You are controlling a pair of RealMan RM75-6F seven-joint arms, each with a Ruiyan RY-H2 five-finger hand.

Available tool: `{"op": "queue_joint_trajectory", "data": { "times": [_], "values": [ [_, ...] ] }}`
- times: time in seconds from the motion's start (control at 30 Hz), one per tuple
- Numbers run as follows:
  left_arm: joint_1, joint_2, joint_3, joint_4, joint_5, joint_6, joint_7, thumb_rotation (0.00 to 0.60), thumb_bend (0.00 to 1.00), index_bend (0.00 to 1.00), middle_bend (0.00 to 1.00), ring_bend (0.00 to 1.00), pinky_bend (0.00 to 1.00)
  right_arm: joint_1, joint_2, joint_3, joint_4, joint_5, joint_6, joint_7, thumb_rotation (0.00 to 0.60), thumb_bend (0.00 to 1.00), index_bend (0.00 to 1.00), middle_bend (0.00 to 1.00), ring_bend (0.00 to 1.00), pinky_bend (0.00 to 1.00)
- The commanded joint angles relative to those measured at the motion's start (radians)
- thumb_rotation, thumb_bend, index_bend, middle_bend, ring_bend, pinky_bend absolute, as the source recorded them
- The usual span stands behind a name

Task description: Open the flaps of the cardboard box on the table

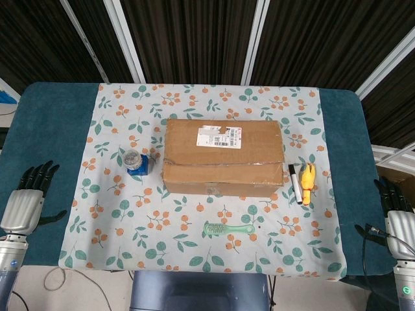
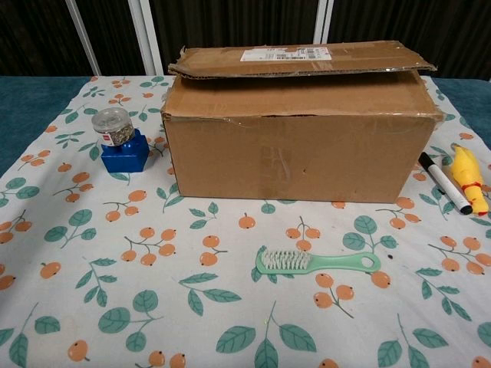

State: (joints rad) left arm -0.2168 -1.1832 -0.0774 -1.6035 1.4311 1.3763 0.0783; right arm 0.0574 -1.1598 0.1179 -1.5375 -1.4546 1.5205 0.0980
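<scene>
Tablecloth (image 1: 194, 259): cardboard box (image 1: 224, 159) midway between robot hands.

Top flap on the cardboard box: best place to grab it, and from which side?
Take the top flap by its near free edge, coming from the front. In the chest view that edge sits slightly lifted and overhangs the cardboard box, leaving a gap for fingers to hook under, probably near a corner.

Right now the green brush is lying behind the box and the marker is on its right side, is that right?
Not quite. The green brush lies in front of the box, on the near side, as the head view shows. The marker is on its right side, as you said.
</scene>
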Motion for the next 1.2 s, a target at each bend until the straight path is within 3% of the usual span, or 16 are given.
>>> {"op": "queue_joint_trajectory", "data": {
  "times": [0.03,0.9,1.07,1.2],
  "values": [
    [0.001,0.0,0.001,-0.001,0.002,0.002,0.004,0.6,0.0,0.0,0.0,0.0,0.0,0.0,0.0,0.0,-0.001,0.002,-0.001,0.003,0.6,0.09,0.0,0.0,0.0,0.22],
    [-0.007,-0.002,0.001,-0.02,0.001,-0.009,0.017,0.6,0.0,0.0,0.0,0.0,0.0,-0.016,0.002,0.0,0.008,-0.007,0.029,0.019,0.6,0.11,0.0,0.0,0.0,0.22],
    [-0.026,0.01,-0.013,-0.078,0.008,-0.016,0.045,0.6,0.02,0.0,0.0,0.0,0.0,-0.015,-0.001,0.01,0.016,0.026,0.01,0.038,0.6,0.11,0.0,0.0,0.0,0.22],
    [-0.079,0.04,-0.057,-0.171,-0.002,-0.051,0.115,0.6,0.06,0.0,0.0,0.0,0.0,-0.009,-0.002,0.017,0.022,0.042,-0.008,0.053,0.6,0.12,0.0,0.0,0.0,0.22]
  ]
}}
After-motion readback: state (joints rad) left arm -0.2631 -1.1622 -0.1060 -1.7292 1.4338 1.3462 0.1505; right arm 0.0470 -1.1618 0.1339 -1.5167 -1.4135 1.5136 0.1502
